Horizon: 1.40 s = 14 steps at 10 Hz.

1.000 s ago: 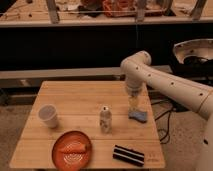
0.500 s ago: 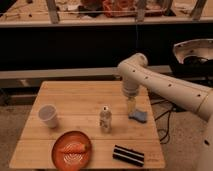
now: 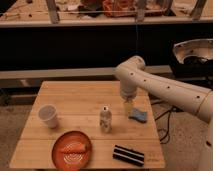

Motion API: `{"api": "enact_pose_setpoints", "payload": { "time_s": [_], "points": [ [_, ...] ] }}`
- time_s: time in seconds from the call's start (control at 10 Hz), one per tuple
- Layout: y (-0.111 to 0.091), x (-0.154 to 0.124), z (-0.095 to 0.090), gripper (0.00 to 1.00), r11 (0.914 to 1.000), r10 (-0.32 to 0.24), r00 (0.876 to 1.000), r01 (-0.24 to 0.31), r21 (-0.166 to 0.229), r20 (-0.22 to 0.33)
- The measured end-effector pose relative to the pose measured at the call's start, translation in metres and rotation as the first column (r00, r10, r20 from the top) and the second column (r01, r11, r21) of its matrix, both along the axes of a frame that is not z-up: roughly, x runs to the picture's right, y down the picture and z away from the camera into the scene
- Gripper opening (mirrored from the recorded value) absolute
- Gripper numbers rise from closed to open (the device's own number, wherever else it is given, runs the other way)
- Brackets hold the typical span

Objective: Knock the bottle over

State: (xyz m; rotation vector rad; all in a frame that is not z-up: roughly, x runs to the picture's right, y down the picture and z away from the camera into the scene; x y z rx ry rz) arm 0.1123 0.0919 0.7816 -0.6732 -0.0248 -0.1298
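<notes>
The bottle (image 3: pixel 105 119) is small, slim and pale with a whitish cap. It stands upright near the middle of the wooden table (image 3: pixel 75 97). My gripper (image 3: pixel 128 107) hangs from the white arm a short way to the bottle's right, well above the tabletop, apart from the bottle. It is at about the bottle's height.
A white translucent cup (image 3: pixel 48 116) stands at the left. An orange plate (image 3: pixel 72 149) with an orange object lies at the front left. A blue sponge (image 3: pixel 138 116) lies right of the gripper. A black striped block (image 3: pixel 128 155) lies at the front right.
The arm has swung left, bringing the gripper from over the blue sponge closer to the bottle. The bottle still stands upright.
</notes>
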Motion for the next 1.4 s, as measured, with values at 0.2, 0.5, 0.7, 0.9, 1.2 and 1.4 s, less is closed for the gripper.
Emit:
{"api": "enact_pose_setpoints", "payload": {
  "time_s": [0.2,0.5,0.7,0.9,1.2,1.4],
  "points": [
    [0.005,-0.004,0.001,0.8,1.0,-0.001,1.0,0.001,0.005,0.006],
    [0.011,-0.01,0.002,0.8,0.9999,-0.001,1.0,0.001,0.011,0.018],
    [0.015,-0.009,0.003,0.8,0.9998,0.002,1.0,-0.003,0.017,0.02],
    [0.021,-0.013,0.004,0.8,0.9996,0.007,1.0,-0.007,0.027,0.027],
    [0.027,-0.018,0.008,0.8,0.9988,0.02,0.999,-0.022,0.043,0.034],
    [0.031,-0.02,0.011,0.8,0.9978,0.031,0.999,-0.033,0.057,0.042]
  ]
}}
